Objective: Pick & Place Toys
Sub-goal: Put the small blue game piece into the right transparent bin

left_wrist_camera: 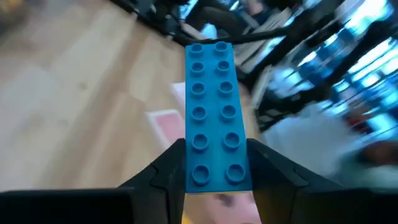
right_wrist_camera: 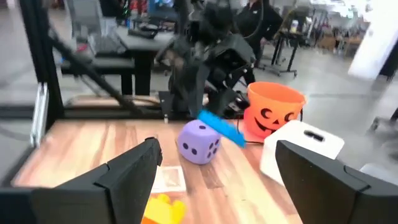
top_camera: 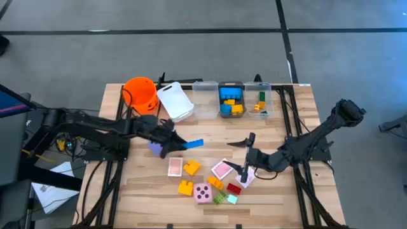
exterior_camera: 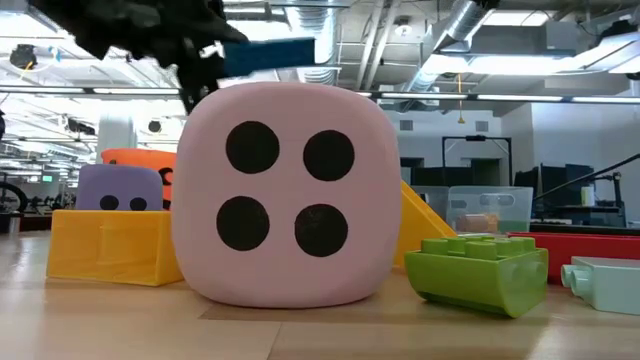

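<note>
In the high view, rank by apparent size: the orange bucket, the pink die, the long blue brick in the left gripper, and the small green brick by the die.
1. orange bucket
2. pink die and long blue brick look close; the brick, shut in the left gripper, is raised nearer the camera, so unranked
3. small green brick

Left gripper (top_camera: 173, 144) raised mid-table, fingers clamped on long blue brick (top_camera: 194, 144). Right gripper (top_camera: 245, 173) high over table, fingers spread wide, holding nothing.

Wooden table (top_camera: 127, 191), bricks (top_camera: 186, 187), dice (top_camera: 203, 193), cards (top_camera: 175, 166), bins (top_camera: 205, 102)
</note>
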### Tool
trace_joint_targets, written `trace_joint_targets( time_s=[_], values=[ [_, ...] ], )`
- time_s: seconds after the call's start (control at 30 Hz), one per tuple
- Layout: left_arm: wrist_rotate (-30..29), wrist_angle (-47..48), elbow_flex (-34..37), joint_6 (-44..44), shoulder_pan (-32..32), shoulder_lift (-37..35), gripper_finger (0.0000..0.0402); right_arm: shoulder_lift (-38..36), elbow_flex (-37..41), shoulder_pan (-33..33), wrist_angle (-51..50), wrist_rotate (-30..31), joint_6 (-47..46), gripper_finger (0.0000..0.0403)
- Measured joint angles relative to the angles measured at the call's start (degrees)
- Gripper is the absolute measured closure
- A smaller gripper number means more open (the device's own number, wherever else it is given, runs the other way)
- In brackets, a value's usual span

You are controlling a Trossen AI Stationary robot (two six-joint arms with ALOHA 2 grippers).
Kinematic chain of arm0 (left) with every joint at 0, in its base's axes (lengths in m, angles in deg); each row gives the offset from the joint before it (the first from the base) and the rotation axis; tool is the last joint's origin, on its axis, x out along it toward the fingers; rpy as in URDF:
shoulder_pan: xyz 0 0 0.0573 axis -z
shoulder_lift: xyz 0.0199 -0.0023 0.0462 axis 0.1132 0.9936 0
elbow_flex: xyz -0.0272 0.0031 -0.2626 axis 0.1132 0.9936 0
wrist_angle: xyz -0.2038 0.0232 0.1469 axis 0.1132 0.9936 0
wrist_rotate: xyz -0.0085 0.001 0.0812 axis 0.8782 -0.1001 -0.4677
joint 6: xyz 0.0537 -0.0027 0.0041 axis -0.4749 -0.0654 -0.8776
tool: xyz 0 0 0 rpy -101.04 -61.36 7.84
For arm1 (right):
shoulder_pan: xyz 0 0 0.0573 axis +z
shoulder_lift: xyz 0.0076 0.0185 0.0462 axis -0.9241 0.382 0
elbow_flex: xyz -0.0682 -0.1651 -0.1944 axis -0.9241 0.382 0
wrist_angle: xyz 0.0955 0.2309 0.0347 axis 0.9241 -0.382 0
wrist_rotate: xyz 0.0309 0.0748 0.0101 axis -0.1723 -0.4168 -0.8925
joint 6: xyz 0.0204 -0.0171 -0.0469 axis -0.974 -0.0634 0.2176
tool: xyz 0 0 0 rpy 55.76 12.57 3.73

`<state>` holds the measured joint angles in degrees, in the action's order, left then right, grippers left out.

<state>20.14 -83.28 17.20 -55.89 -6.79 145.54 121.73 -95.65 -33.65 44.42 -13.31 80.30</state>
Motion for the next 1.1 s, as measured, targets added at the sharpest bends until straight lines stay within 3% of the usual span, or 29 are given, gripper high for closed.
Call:
trace_joint_targets(
  time_s=[0.2,0.53,0.73,1.1],
  values=[
    [0.68,-4.74,0.46,9.6,2.78,-0.41,0.0272,0.0,0.0,1.07,-0.68,-2.22,12.17,0.0085],
    [0.11,-16.96,0.41,13.02,6.01,5.8,0.0272,4.17,0.02,-2.53,3.68,-2.75,22.27,0.0085],
    [-0.03,-19.23,-0.59,13.03,5.97,9.7,0.0272,4.87,0.01,-5.02,9.45,-3.21,23.36,0.0085],
    [-0.41,-19.21,-7.12,11.23,5.92,16.48,0.0272,4.87,0.02,-5.86,9.34,-12.29,21.83,0.0085]
  ],
)
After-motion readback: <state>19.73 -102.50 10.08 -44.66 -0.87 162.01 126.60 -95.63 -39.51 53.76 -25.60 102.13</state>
